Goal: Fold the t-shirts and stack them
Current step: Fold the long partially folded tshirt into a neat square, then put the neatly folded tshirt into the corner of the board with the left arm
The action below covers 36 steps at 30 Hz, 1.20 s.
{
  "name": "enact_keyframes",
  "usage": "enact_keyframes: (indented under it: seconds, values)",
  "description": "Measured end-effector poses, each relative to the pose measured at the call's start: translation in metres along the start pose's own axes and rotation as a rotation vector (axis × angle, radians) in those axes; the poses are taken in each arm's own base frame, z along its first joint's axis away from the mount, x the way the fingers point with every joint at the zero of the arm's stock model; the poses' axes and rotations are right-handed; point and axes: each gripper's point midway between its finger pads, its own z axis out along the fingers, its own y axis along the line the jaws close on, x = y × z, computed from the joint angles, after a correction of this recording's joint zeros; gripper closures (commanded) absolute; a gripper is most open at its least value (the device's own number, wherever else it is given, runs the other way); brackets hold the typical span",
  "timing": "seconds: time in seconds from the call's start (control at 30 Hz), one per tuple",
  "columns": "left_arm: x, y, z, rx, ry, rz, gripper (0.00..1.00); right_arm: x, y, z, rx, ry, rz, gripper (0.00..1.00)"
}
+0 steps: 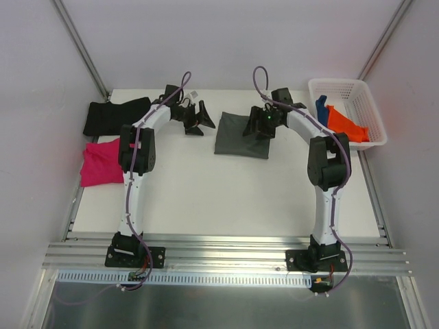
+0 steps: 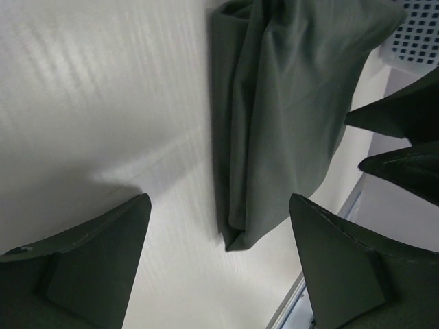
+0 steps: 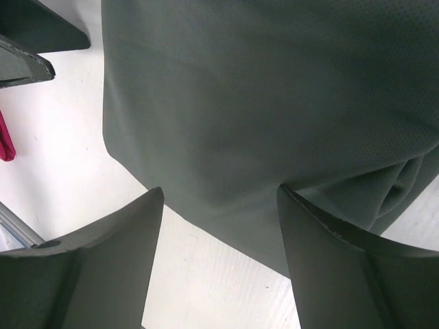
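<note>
A dark grey t-shirt [image 1: 241, 136] lies folded in a rough square at the table's back middle. My left gripper [image 1: 199, 120] hovers just off its left edge, jaws open; in the left wrist view [image 2: 219, 205] the shirt's corner [image 2: 236, 236] lies on the table between the fingers, gripped by neither. Over the shirt's right side my right gripper [image 1: 264, 127] stands open, its fingers straddling the cloth's edge [image 3: 274, 103]. A black t-shirt [image 1: 113, 115] lies folded at the back left, with a magenta one [image 1: 101, 163] in front of it. Orange [image 1: 345, 125] and blue [image 1: 321, 108] shirts sit in the basket.
The white lattice basket [image 1: 363, 89] stands at the back right corner, its wall also in the left wrist view [image 2: 420, 34]. Grey walls close in the table on three sides. An aluminium rail [image 1: 226, 250] runs along the near edge by the arm bases.
</note>
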Motion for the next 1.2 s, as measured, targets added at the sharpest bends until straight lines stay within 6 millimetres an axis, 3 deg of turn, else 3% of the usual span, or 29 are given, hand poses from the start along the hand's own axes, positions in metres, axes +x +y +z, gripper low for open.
enact_keyframes:
  seconds: [0.33, 0.73, 1.13, 1.17, 1.2]
  values:
    - [0.011, -0.024, 0.025, 0.158, 0.063, -0.050, 0.22, 0.007, 0.005, 0.013, -0.005, 0.021, -0.012, 0.29]
    - [0.023, -0.039, 0.047, 0.248, 0.121, -0.092, 0.29, 0.008, 0.008, 0.014, -0.009, 0.023, -0.015, 0.29]
    - [0.033, -0.040, 0.063, 0.251, 0.146, -0.093, 0.59, 0.007, 0.008, 0.015, -0.010, 0.019, -0.017, 0.28]
    - [0.034, -0.038, 0.064, 0.250, 0.147, -0.095, 0.64, 0.007, 0.008, 0.015, -0.010, 0.019, -0.017, 0.28]
    - [0.034, -0.038, 0.065, 0.249, 0.147, -0.096, 0.77, 0.007, 0.008, 0.015, -0.010, 0.020, -0.017, 0.28]
